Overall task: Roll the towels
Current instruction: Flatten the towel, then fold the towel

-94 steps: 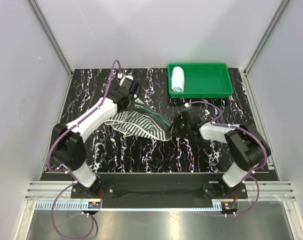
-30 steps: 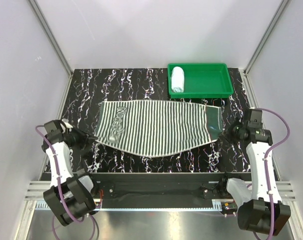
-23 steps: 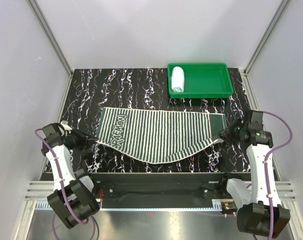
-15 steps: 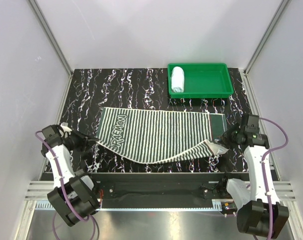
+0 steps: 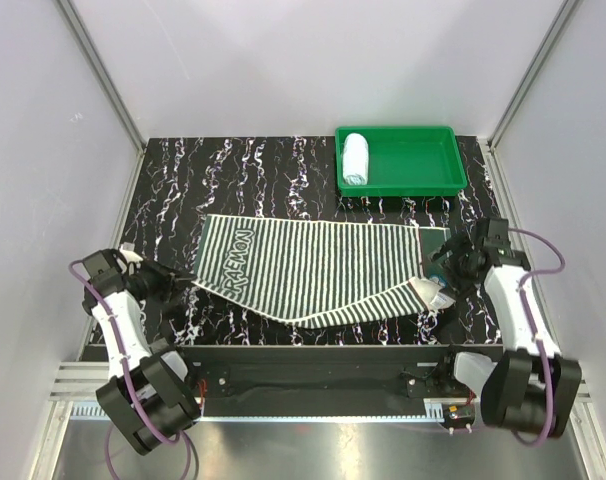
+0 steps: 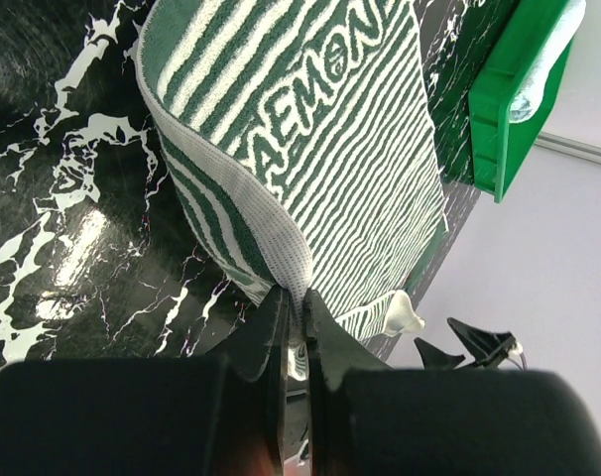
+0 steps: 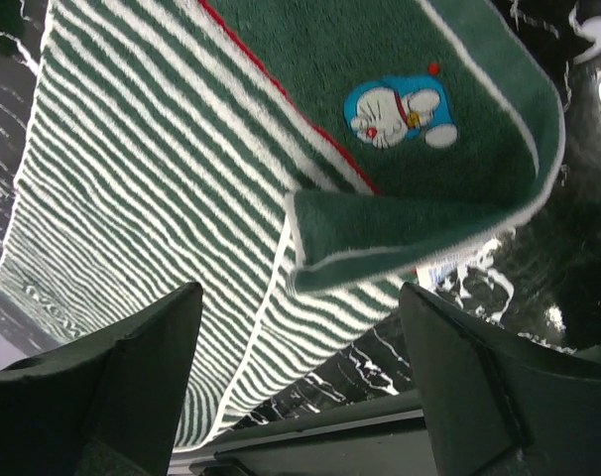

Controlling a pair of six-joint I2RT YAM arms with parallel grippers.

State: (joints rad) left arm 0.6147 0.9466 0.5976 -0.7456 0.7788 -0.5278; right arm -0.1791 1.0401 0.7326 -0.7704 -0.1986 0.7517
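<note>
green-and-white striped towel (image 5: pixel 323 270), pale blue towel (image 5: pixel 355 158), green tray (image 5: pixel 423 160)

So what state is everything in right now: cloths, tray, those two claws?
striped towel: spread out on the table, near right corner folded over.
green tray: holds one rolled towel.
pale blue towel: rolled, lying in that tray.
left gripper: shut on the striped towel's near left corner.
right gripper: open, empty, over the folded corner.
</note>
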